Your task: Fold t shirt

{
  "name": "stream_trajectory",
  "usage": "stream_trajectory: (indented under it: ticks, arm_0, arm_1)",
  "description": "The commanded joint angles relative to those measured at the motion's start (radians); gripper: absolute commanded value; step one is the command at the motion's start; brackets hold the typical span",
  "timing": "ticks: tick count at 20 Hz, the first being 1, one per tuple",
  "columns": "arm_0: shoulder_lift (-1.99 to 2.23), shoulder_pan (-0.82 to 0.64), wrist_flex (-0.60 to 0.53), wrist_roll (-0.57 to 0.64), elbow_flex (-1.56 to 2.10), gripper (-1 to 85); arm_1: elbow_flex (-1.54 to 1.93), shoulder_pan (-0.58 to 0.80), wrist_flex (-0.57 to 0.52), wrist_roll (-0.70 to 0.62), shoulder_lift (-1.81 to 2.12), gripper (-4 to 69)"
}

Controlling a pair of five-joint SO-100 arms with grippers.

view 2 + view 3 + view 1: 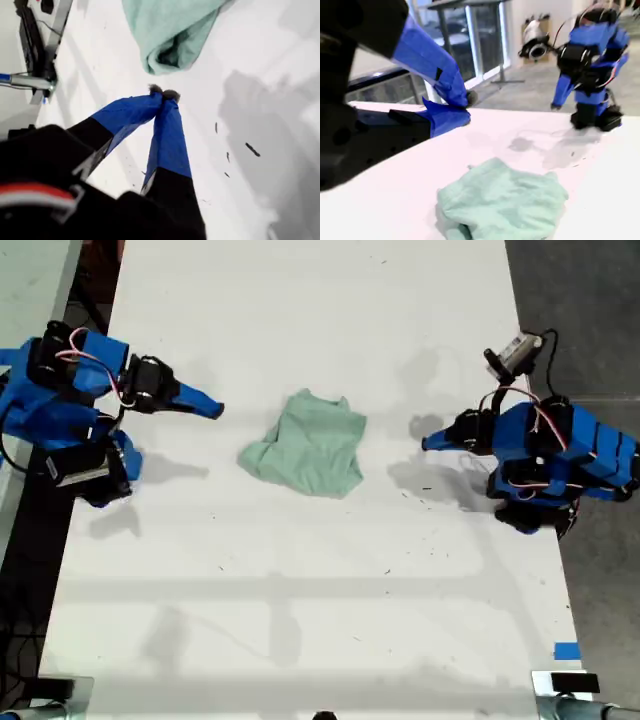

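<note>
The t shirt [310, 445] is a small, crumpled mint-green bundle on the white table [300, 580], about midway between the two arms. My first gripper [425, 443] is on the exterior view's right, a short way from the shirt and not touching it. Its blue fingertips [162, 95] are pressed together with nothing between them, and the shirt [170, 30] lies just beyond them. My second gripper [215, 408] is on the exterior view's left, pointing toward the shirt from a short distance. It hovers above the table with its jaws [464, 107] closed and empty, the shirt [505, 205] below and ahead.
Both arm bases stand near the table's side edges in the exterior view. A white camera [515, 350] sticks up from the first arm. Blue tape [566, 651] and a metal clamp [565, 685] sit at the exterior view's lower right corner.
</note>
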Motion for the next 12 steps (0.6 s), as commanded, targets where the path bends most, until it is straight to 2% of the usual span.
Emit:
stream_trajectory:
  ticks: [1, 3, 5, 7, 8, 9, 12]
  arm_0:
    - [0.463, 0.017, -0.301, -0.055, 0.723, -0.3]
    - [0.821, 0.034, -0.285, -0.066, 1.040, -0.3]
    - [0.810, 0.110, -0.327, -0.067, 1.074, -0.3]
    - [0.842, 0.109, -0.299, -0.023, 1.074, -0.3]
    - [0.842, 0.104, -0.287, -0.029, 1.081, -0.3]
    - [0.842, 0.103, -0.262, -0.074, 1.091, -0.3]
    - [0.844, 0.094, -0.060, -0.414, 1.108, -0.2]
  arm_1:
    - [0.284, -0.078, -0.046, -0.048, 0.284, 1.9]
    - [0.374, -0.098, -0.034, -0.034, 0.281, 1.9]
    - [0.457, -0.087, -0.020, 0.046, 0.281, 2.2]
    - [0.488, -0.051, 0.060, 0.216, 0.281, 2.0]
    - [0.485, -0.049, 0.060, 0.235, 0.281, 1.9]
    - [0.479, -0.040, 0.064, 0.262, 0.281, 1.9]
    - [0.528, -0.063, 0.064, 0.244, 0.281, 0.2]
